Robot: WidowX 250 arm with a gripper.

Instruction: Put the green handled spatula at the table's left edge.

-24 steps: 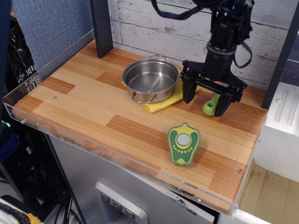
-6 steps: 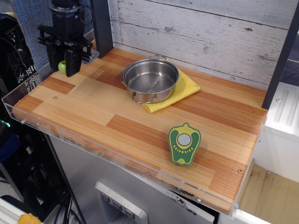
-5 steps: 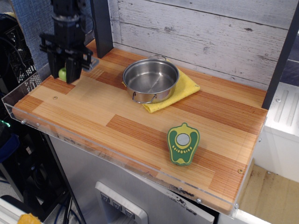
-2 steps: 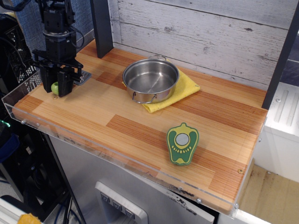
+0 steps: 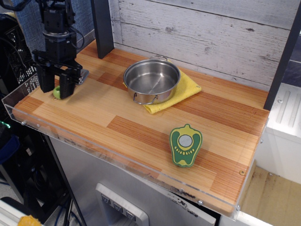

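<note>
The green handled spatula lies on the table [image 5: 141,117] at its left edge. Its lime-green handle [image 5: 57,92] shows between my fingers. Its grey blade [image 5: 83,75] sticks out to the right behind them. My gripper [image 5: 57,86] stands upright over the handle with its tips down at the tabletop. The jaws are a little apart on either side of the handle, so it is open. The middle of the spatula is hidden behind the right finger [image 5: 67,84].
A steel pot [image 5: 151,80] sits on a yellow cloth [image 5: 186,87] at the back middle. A flat green-and-yellow pepper toy [image 5: 185,144] lies front right. A dark post [image 5: 102,26] stands at the back left. A clear acrylic rim [image 5: 19,92] edges the table.
The gripper carried the spatula from the right of the pot to the left edge and lowered it. In the last moment the jaws spread and the handle came to rest on the table.
</note>
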